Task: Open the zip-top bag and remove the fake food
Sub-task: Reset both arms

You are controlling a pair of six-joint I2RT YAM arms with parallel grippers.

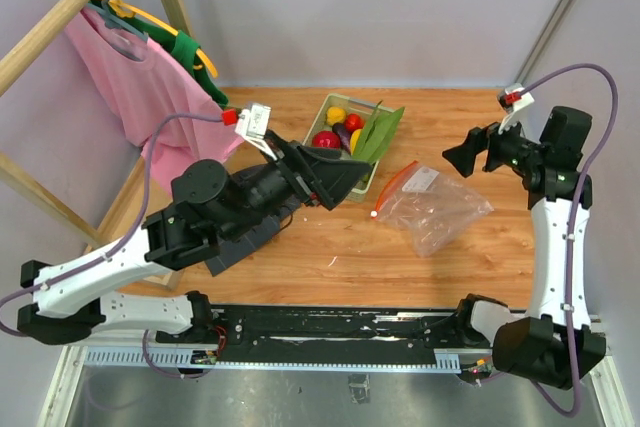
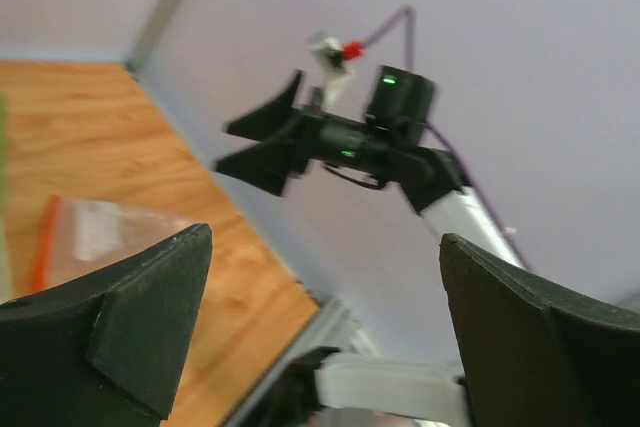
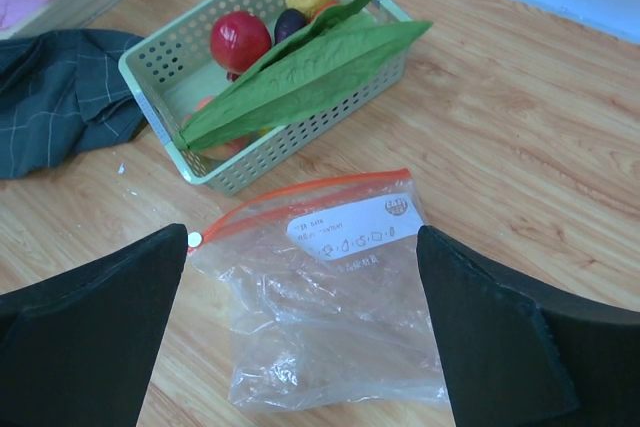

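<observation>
- Top view: the zip-top bag (image 1: 435,205) lies crumpled on the wooden surface (image 1: 330,247), right of centre and just beside the pale green tray (image 1: 332,100).
- The fake food (image 1: 338,127) sits in the tray, not in the bag.
- The left end effector (image 1: 345,175) overlaps the tray's near end in this view, its fingers spread.
- The right end effector (image 1: 462,152) is raised near the bag's far side, also spread and pinching nothing.
- A pink garment (image 1: 120,87) hangs on a rack at the left.
- Left wrist view: the picture is blurred. Both fingers stand wide apart with nothing between them. A clear shape with an orange edge at lower left is probably the bag.
- Right wrist view: the fingers are wide apart, with the bag on the surface below them.
- The bag's orange-red zip strip (image 3: 300,195) faces the tray, and a white label (image 3: 350,227) sits just under it.
- A long green leafy piece (image 3: 310,77) lies across the tray and over its rim, with red, yellow and dark purple pieces behind it.
- A dark cloth (image 3: 60,87) lies left of the tray.
</observation>
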